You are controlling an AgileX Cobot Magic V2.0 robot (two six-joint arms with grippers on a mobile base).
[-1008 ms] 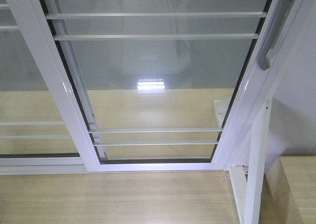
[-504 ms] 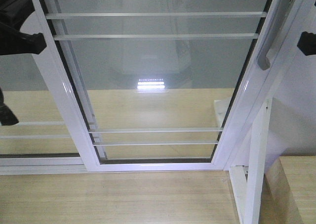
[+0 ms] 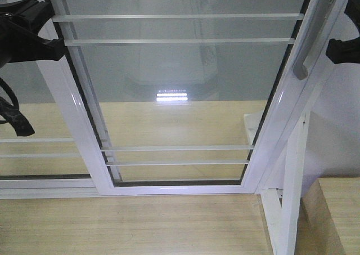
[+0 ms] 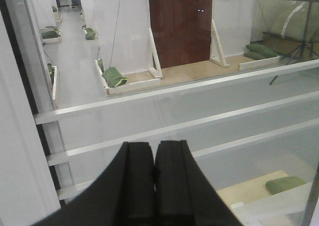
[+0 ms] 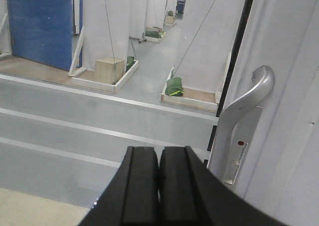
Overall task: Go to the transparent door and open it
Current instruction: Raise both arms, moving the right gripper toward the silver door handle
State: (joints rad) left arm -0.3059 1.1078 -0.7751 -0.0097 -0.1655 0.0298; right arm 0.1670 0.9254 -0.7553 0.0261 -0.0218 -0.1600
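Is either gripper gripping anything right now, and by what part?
Nothing held: the left gripper and right gripper are both shut and empty; the handle is untouched.

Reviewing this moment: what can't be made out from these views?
1. The handle: the front view's top edge cuts off its upper end.
2. The lock plate: too small in the right wrist view to tell if latched.
3. The right claw: the front view's right edge crops it, so its gap to the handle is unclear.
4. The transparent door: its top rail lies outside every view.
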